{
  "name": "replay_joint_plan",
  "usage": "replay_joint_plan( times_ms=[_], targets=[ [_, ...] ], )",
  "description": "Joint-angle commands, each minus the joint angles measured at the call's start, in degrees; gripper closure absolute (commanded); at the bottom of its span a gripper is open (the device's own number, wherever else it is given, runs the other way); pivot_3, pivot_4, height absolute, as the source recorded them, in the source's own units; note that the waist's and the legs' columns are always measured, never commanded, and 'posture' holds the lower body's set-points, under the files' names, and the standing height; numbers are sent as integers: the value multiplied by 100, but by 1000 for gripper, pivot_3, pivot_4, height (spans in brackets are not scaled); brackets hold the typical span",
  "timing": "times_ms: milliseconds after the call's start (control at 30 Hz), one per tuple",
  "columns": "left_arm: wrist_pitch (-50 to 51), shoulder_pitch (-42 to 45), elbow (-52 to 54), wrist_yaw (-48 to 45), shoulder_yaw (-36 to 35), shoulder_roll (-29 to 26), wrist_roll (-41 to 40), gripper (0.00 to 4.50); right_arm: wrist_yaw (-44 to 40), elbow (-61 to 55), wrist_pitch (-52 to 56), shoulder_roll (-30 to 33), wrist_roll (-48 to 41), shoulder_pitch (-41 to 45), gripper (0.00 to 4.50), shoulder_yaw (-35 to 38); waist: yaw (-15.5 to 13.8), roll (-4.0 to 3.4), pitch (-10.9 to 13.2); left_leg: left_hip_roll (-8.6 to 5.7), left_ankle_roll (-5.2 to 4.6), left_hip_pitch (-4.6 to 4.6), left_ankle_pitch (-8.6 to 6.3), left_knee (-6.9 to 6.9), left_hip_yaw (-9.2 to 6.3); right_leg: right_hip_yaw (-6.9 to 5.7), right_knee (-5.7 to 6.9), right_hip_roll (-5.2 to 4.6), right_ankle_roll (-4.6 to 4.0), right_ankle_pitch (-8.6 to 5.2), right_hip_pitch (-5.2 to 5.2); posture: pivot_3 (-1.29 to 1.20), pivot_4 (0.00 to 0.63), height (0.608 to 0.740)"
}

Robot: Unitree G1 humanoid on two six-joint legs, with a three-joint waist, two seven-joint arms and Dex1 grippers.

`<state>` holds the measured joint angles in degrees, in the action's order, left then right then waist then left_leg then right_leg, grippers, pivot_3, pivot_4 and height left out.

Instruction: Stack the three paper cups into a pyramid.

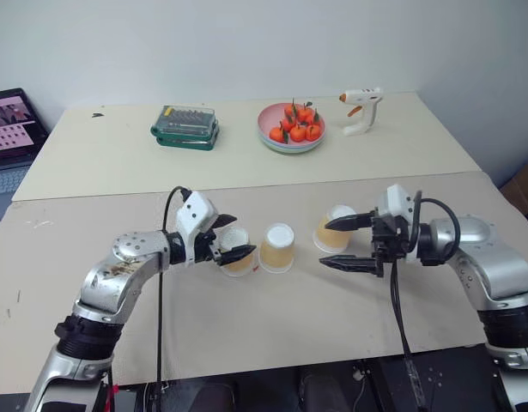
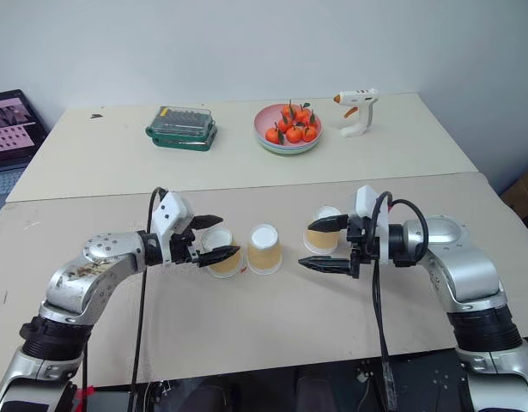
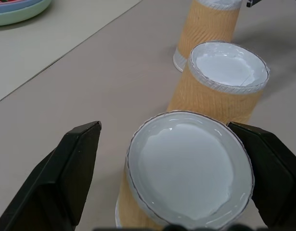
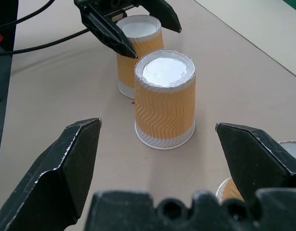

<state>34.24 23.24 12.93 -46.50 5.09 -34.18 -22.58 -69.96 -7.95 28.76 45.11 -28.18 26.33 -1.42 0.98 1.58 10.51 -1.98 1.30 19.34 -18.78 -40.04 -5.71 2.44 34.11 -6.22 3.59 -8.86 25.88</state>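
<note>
Paper cups (image 1: 277, 247) stood inverted in a row. Left gripper (image 1: 230, 238), jaws spread, straddled the left cup (image 1: 237, 251); right gripper (image 1: 348, 243) was open too. Withdrawal should be straight, avoiding nudging it.

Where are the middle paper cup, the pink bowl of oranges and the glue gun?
middle paper cup (image 1: 277, 249), left eye view, on its orange side wall.
pink bowl of oranges (image 1: 265, 121), left eye view, on its left rim.
glue gun (image 1: 362, 98), left eye view, on its white body.
</note>
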Motion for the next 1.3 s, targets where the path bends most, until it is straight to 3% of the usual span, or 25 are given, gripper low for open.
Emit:
replay_joint_plan(
  times_ms=[33,267,400,567,733,900,1067,1200,1300],
  targets=[
    [114,123,643,108,-504,165,-548,14,-49,-78,-70,126,-76,99,0,221,-5,0,0,0,0,0,0,0,0,0,0,0,0,0,0,0,150,725],
    [899,406,1582,606,-1413,199,-1744,14,-77,-47,-76,144,-90,141,0,207,11,-1,0,1,0,-2,0,-2,0,2,3,0,0,1,0,0,150,725],
    [1334,702,1977,895,-1950,-58,-2501,14,-102,-21,-86,186,-69,144,0,231,6,0,0,1,4,-1,2,-6,0,1,5,0,-1,3,-1,0,150,725],
    [1872,653,2092,489,-2400,-1075,-3266,14,-154,212,-103,671,-22,56,0,659,9,-1,0,0,4,-2,2,-6,1,2,5,1,0,4,-2,0,150,725],
    [1925,601,2085,-130,-1930,-1803,-3266,14,-170,289,-51,1178,-169,-275,0,1338,-23,-2,1,-1,2,-4,2,-5,0,0,1,2,0,3,-13,0,150,725],
    [1608,908,1972,-502,-1133,-1794,-2855,14,4,344,-162,1168,34,-735,0,1489,-6,0,1,-1,-3,-44,-1,-5,-2,0,-8,4,5,0,-78,0,150,725],
    [1267,1257,1587,-732,-544,-1536,-2395,14,588,585,-447,721,450,-907,0,1200,43,0,1,1,-2,-43,0,-5,1,3,-5,7,4,0,-93,0,150,725],
    [1117,1408,1323,-809,-338,-1337,-2147,14,1232,1295,-867,92,987,-442,0,816,157,1,1,1,-1,-49,0,-5,8,11,-6,7,5,0,-99,0,150,725],
    [1059,1377,1241,-871,-285,-1266,-2030,14,1182,1671,-1185,-59,1188,-143,0,597,168,-4,3,1,0,-66,1,-2,10,15,-4,7,3,1,-80,0,150,725]
  ],
)
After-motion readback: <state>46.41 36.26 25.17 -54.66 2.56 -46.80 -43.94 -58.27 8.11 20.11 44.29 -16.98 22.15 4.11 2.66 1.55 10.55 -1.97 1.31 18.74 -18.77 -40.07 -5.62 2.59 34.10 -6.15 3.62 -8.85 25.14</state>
